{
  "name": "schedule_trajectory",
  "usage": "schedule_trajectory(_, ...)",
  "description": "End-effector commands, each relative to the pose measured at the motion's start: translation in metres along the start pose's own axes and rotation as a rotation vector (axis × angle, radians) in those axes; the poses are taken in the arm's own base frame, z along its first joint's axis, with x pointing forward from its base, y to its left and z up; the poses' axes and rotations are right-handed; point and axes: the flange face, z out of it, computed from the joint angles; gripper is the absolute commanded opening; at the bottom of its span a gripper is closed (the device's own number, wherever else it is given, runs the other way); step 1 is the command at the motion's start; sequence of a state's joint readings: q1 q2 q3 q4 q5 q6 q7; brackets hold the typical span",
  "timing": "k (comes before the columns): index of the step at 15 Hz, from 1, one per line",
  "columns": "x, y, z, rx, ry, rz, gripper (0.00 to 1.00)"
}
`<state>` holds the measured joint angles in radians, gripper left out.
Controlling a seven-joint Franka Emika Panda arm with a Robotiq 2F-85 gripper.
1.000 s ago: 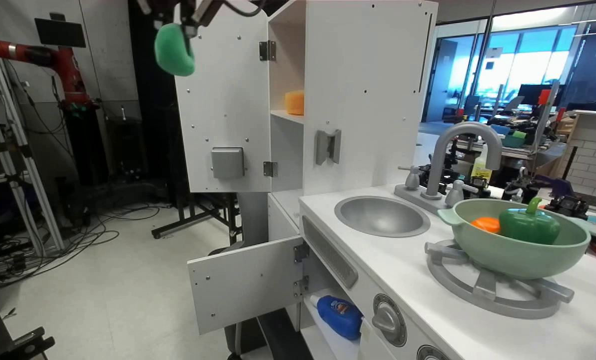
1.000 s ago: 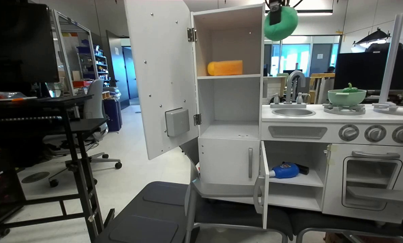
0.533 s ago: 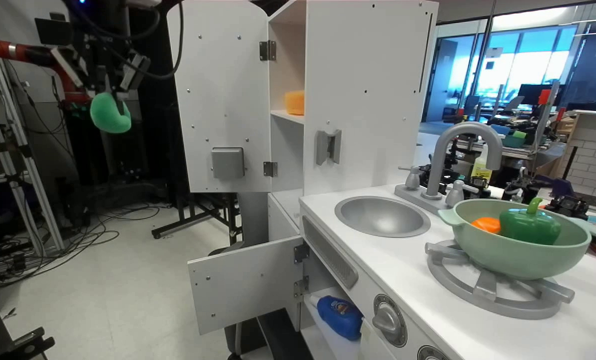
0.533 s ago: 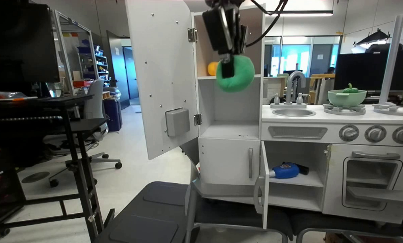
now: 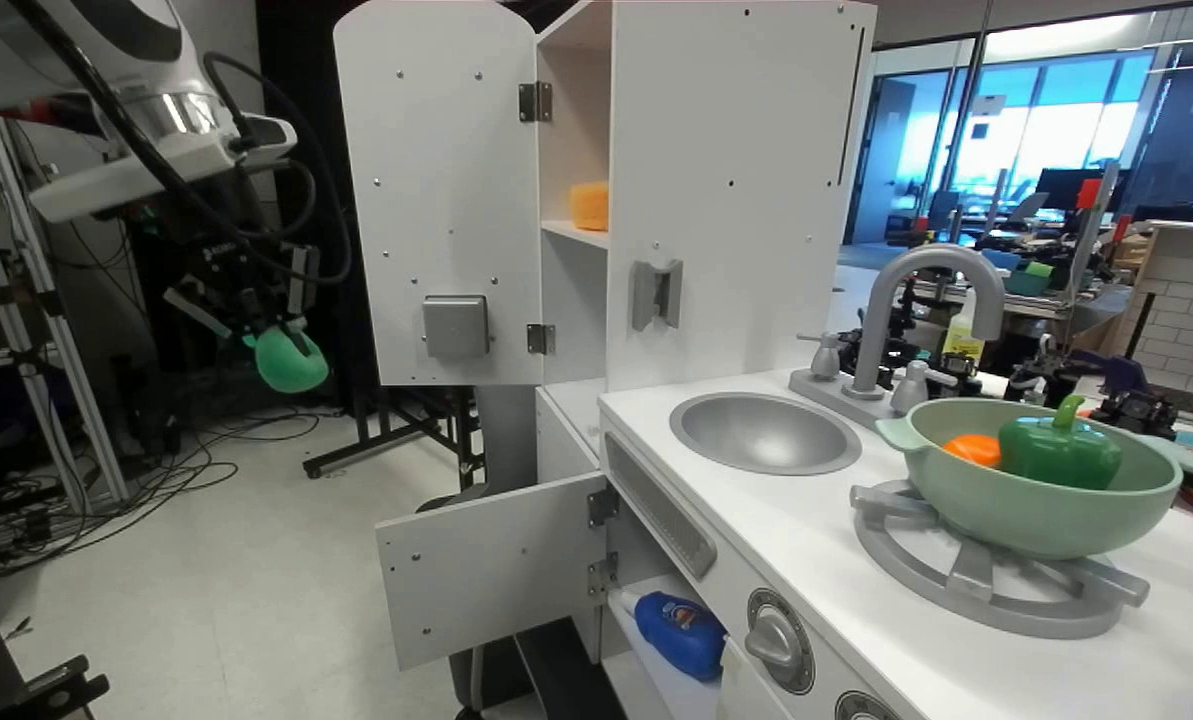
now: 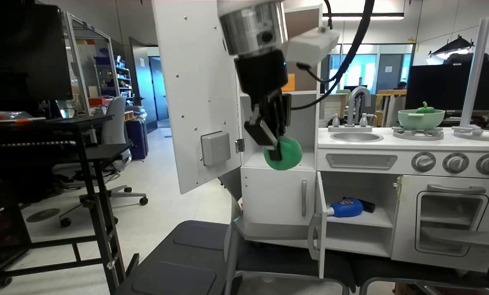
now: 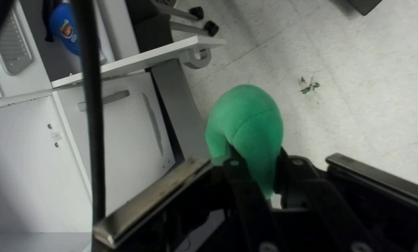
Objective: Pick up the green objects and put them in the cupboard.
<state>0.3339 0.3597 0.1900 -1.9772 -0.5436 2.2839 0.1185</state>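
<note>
Two black fingers [image 7: 234, 168] in the wrist view pinched a green toy [image 7: 245, 108], one tucked into its inner curve and the other against its outer side, so the gripper [image 7: 257, 155] held it between the tips. Taking the clock from the middle of an exterior view and reading left to right, the white arm [image 5: 161, 80] reached in at ten o'clock, pale floor [image 5: 206, 540] spread at eight, and the toy hung in the air at nine, out in front of the cupboard [image 5: 736, 130] and apart from it. The tall door [image 5: 451, 220] of that cupboard was swung wide between ten and eleven, its grey square handle [image 5: 456, 327] lower down near half past nine. A low door [image 5: 496, 560] jutted out at seven. Straight up at twelve, an orange thing [image 5: 589, 206], its shape hard to make out, rested on the upper shelf [image 5: 568, 232] inside the cupboard. A blue bottle [image 5: 684, 635] lay on its side near half past five, and the body of the cupboard rose at one. A round sink [image 5: 768, 440] sat just short of four, a grey tap [image 5: 941, 256] curved near three, and at half past three a pale green bowl [image 5: 1036, 520] rested on a burner [image 5: 971, 575]. Inside the bowl lay an orange piece [image 5: 972, 449] and, at three o'clock from it, a green pepper [image 5: 1059, 453].
</note>
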Motion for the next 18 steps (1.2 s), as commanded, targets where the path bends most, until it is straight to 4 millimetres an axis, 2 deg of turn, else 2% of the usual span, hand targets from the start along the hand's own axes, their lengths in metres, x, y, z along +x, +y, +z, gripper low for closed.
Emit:
schedule_trajectory(1,0.023,0.007,0.039,-0.151,0.054,0.038,0.05)
schedule_trajectory(5,0.057,0.034,0.074,-0.296,0.107,0.078,0.05)
schedule_trajectory(6,0.071,0.042,0.078,-0.331,0.119,0.083,0.05)
schedule_trajectory(9,0.099,0.063,0.104,-0.398,0.148,0.090,0.05)
schedule_trajectory(10,0.105,0.066,0.120,-0.422,0.158,0.089,0.05)
schedule_trajectory(12,0.123,0.075,0.135,-0.461,0.167,0.085,0.05)
schedule_trajectory(13,0.127,0.080,0.149,-0.469,0.173,0.088,0.05)
schedule_trajectory(15,0.140,0.091,0.156,-0.499,0.183,0.090,0.05)
schedule_trajectory(16,0.143,0.101,0.166,-0.516,0.191,0.097,0.05)
schedule_trajectory(18,0.151,0.122,0.164,-0.559,0.200,0.106,0.05)
